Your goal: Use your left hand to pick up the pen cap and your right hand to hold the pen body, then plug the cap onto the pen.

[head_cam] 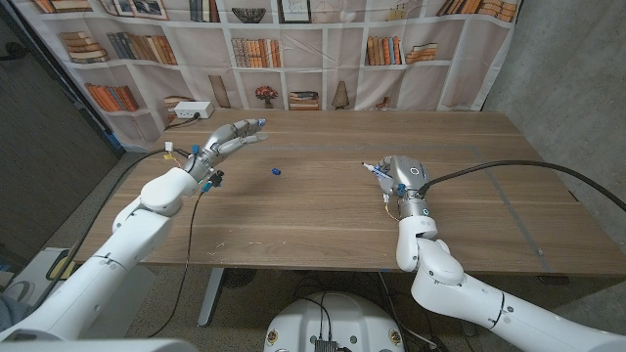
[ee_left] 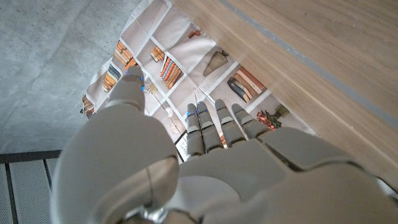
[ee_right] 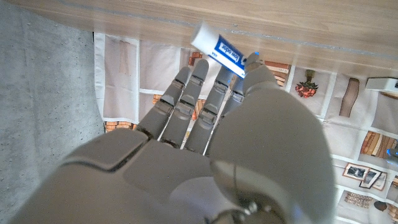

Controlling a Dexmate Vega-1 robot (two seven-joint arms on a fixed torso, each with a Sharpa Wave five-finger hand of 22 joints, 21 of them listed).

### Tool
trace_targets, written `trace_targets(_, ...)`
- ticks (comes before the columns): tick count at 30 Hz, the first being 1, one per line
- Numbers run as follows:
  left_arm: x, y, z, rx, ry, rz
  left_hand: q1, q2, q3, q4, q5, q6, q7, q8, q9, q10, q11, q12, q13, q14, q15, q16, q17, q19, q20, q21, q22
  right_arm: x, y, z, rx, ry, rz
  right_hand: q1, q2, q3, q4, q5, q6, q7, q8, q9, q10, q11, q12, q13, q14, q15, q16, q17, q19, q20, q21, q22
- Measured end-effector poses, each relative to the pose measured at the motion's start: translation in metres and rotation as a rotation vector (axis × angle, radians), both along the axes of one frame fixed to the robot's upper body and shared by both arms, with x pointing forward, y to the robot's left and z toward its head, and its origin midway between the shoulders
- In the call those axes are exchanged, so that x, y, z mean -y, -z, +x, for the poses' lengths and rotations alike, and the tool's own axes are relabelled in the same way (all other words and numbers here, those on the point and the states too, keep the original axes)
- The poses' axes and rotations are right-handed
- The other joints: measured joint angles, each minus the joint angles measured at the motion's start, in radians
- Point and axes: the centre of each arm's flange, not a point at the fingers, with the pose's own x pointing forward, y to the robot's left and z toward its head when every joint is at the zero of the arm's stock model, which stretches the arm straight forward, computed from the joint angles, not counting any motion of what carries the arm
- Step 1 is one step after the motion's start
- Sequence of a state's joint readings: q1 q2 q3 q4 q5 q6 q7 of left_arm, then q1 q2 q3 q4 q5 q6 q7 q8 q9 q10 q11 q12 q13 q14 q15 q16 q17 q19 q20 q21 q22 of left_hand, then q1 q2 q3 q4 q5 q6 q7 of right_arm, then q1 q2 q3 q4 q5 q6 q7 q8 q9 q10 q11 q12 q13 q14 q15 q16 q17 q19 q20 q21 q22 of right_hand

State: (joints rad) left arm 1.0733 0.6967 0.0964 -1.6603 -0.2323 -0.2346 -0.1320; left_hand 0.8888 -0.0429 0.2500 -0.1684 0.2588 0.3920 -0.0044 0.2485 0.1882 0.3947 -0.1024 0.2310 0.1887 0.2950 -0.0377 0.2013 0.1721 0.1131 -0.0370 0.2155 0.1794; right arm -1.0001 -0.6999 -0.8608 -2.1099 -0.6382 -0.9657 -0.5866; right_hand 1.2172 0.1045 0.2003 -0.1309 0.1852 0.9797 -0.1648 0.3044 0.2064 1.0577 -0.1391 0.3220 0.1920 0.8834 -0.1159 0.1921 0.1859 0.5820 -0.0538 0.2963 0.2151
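Printed bookshelf backdrop [head_cam: 284, 49] is hanging behind the wooden table [head_cam: 323, 225], with a white box [head_cam: 190, 111] sitting at the table's far left corner.

Over the table's right half, the right hand [head_cam: 403, 179] is holding the pen body [head_cam: 375, 171], a white barrel with a blue label. In the right wrist view the pen body [ee_right: 219, 48] is sitting pinched between the thumb and the fingers [ee_right: 186, 102], its long axis running slantwise across the fingertips. In the head view its free end is sticking out of the hand toward the robot's left and slightly away from the robot, pointing roughly toward the cap.

A small blue pen cap [head_cam: 277, 171] is lying on the table between the two hands, closer to the left hand than to the right one and touching neither. It is too small in the head view to tell which way its opening is facing.

The left hand [head_cam: 227, 140] is hovering over the table's far left part, holding nothing, with its fingers stretched out and lightly spread, reaching away from the robot and toward its right. In the left wrist view the left hand's fingers [ee_left: 214, 127] are lying side by side and extended, with the thumb held apart. The cap is lying beyond those fingertips, to the robot's right and a little nearer the robot.
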Motion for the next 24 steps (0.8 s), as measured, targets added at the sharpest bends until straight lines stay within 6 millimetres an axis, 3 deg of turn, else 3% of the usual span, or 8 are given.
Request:
trace_targets(12,-0.007,-0.021,-0.017,0.083,-0.259,0.207,0.043,-0.017,-0.001,0.007,0.0,0.084,0.003,0.011,0.0,0.084,-0.008,0.01,0.0,0.077,-0.005,0.007,0.0,0.033,-0.002,0.0,-0.002,-0.002,-0.002,-0.006,0.065,-0.06,0.121,0.017,0.004,-0.02,0.007,0.0,0.017,-0.007,-0.028,0.006,0.02,0.003,-0.042,0.007,0.0,0.0,-0.004,-0.005,0.0,0.0,0.0,-0.006)
trace_targets(24,0.004,-0.045,-0.024,0.167,-0.417,0.433,0.067,-0.018,-0.001,0.016,0.0,0.125,-0.011,0.019,0.0,0.126,-0.025,0.013,0.0,0.097,-0.003,0.007,0.0,0.037,0.002,0.0,-0.003,-0.002,-0.006,-0.008,0.099,-0.124,0.205,0.011,0.01,-0.024,0.011,0.0,0.023,-0.005,-0.043,0.005,0.022,0.001,-0.053,0.008,0.0,0.0,-0.004,-0.005,0.0,0.0,-0.008,-0.011)
